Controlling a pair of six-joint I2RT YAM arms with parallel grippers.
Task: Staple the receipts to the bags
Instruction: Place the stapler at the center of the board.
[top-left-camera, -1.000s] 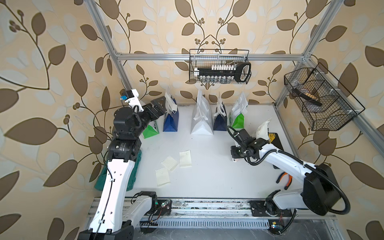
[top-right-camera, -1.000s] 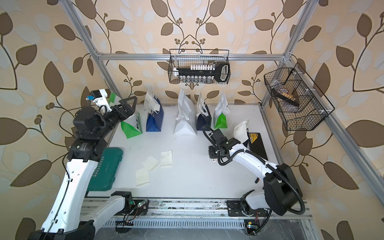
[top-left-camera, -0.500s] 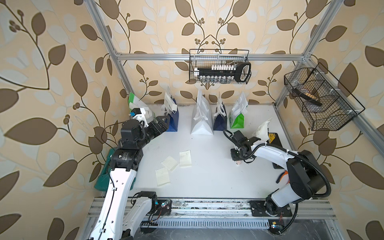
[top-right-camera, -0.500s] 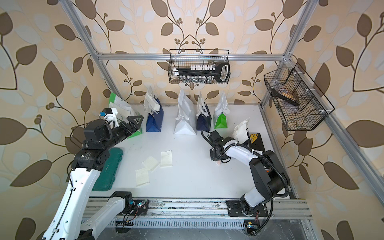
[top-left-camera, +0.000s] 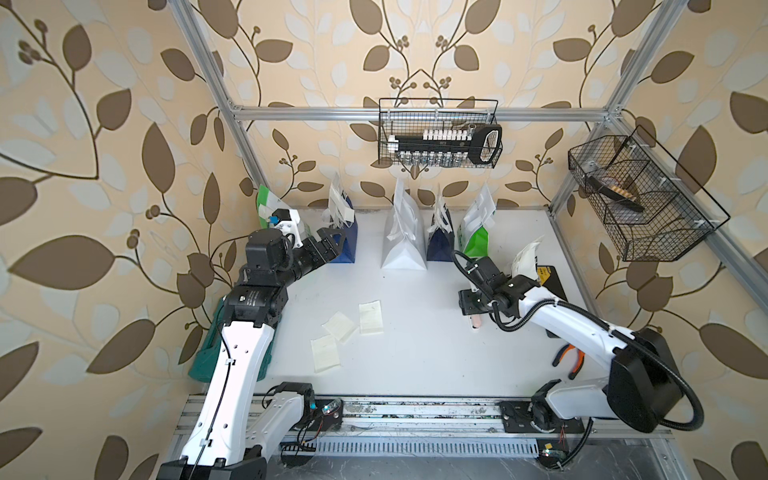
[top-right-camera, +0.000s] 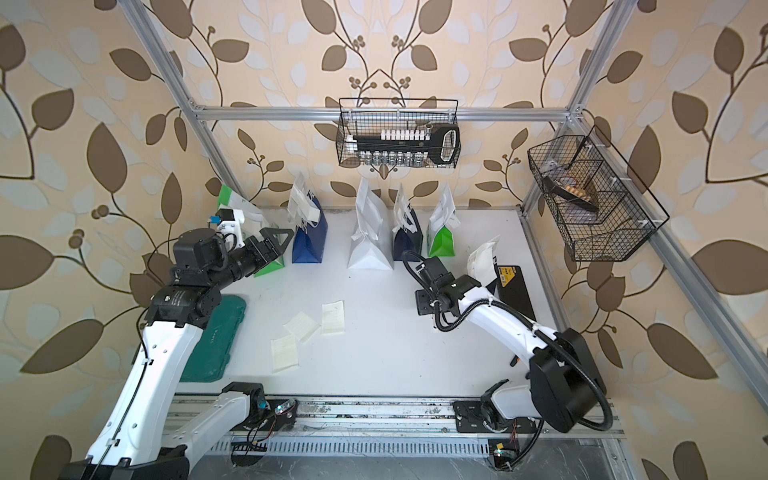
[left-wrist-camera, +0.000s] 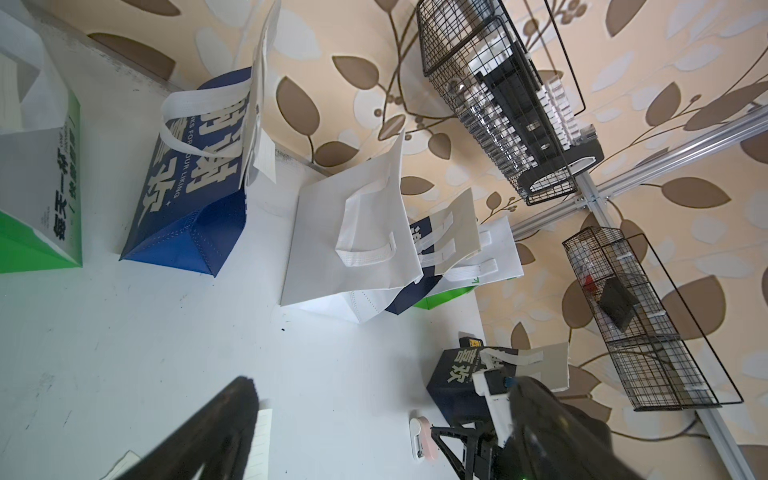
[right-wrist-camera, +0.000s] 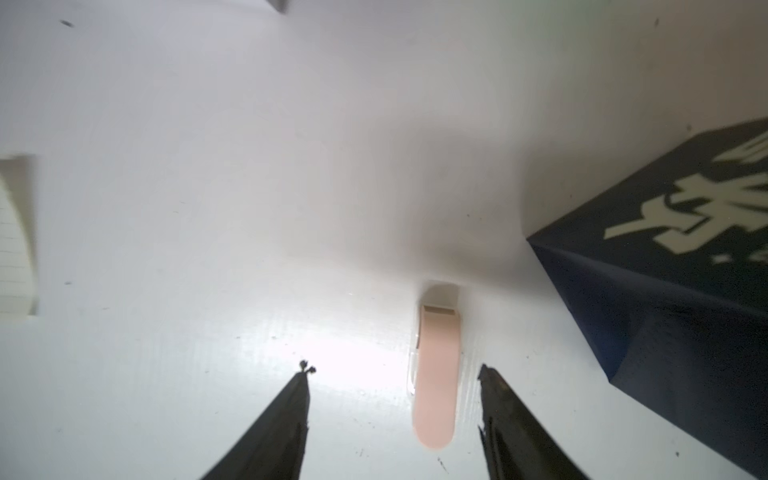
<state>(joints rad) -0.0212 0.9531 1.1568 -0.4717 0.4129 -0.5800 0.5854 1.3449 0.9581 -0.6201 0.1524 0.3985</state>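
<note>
low over the table's (top-left-camera: 415, 357) right side, right gripper (right-wrist-camera: 395, 372) straddles the pink stapler (right-wrist-camera: 436, 374), jaws parted, seemingly fetching it; left gripper (top-left-camera: 334, 243) gapes by the back-row bags (top-left-camera: 404, 245), receipts (top-left-camera: 371, 316) loose mid-table; next likely needs a centred clamp.

A: Which colours flank the plain white bag (top-left-camera: 404, 249)?
B: 2 navy bags (top-left-camera: 351, 249) with white lettering, 1 on each side of it. Beyond those, 2 green-and-white bags (top-left-camera: 476, 246). All have white handles (left-wrist-camera: 365, 232).
A: And the receipts (top-left-camera: 371, 316) in front of it?
B: Pale cream, faintly lined.
A: The stapler (right-wrist-camera: 436, 374)?
B: Pink top, white base.
A: The rest?
B: White table (top-left-camera: 415, 365), teal tool case (top-right-camera: 212, 336), orange-handled pliers (top-left-camera: 571, 358), black wire baskets (top-left-camera: 665, 243), and beige wallpaper (top-left-camera: 124, 208) patterned with brown leaves.
</note>
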